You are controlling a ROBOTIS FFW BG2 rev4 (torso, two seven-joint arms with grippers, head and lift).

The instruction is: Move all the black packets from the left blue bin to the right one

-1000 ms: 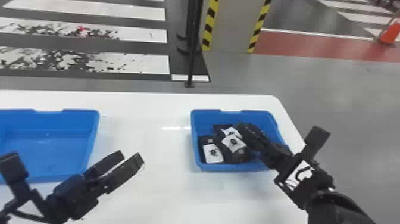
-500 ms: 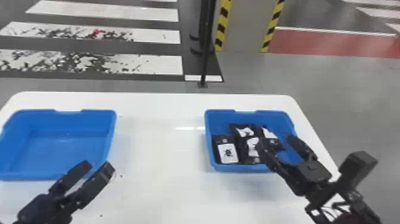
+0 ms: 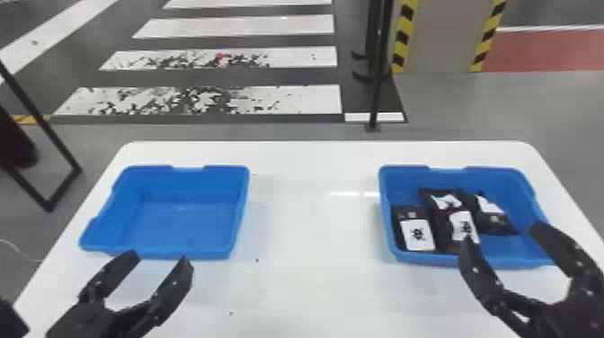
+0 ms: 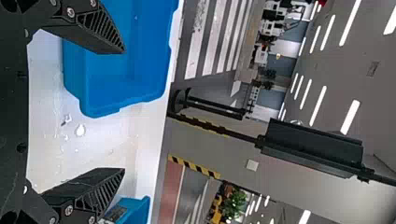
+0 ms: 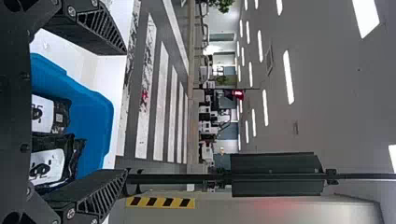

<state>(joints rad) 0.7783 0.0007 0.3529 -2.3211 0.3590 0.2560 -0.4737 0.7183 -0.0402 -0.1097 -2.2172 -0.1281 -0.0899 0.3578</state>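
In the head view my left gripper (image 3: 158, 265) stands open just in front of the left blue bin (image 3: 179, 227), whose floor is bare. My right gripper (image 3: 503, 240) is open at the front edge of the right blue bin (image 3: 454, 175), nothing between its fingers. Inside that bin lie black packets with white labels: one at the left (image 3: 415, 231), others beside it (image 3: 449, 215) and at the right (image 3: 492, 218). In the left wrist view the left gripper (image 4: 124, 109) has its fingers wide apart. The right wrist view has the right gripper (image 5: 127, 112) likewise, with packets (image 5: 49, 163) beyond.
Both bins stand on a white table (image 3: 314, 269), with a wide stretch of tabletop between them. Behind the table a thin black post (image 3: 377, 90) rises from the floor. A black metal frame (image 3: 63, 189) stands on the floor at the left.
The head view has shifted to the left. My right gripper has moved back from over the packets to the right bin's front edge and opened. The left gripper has stayed wide open.
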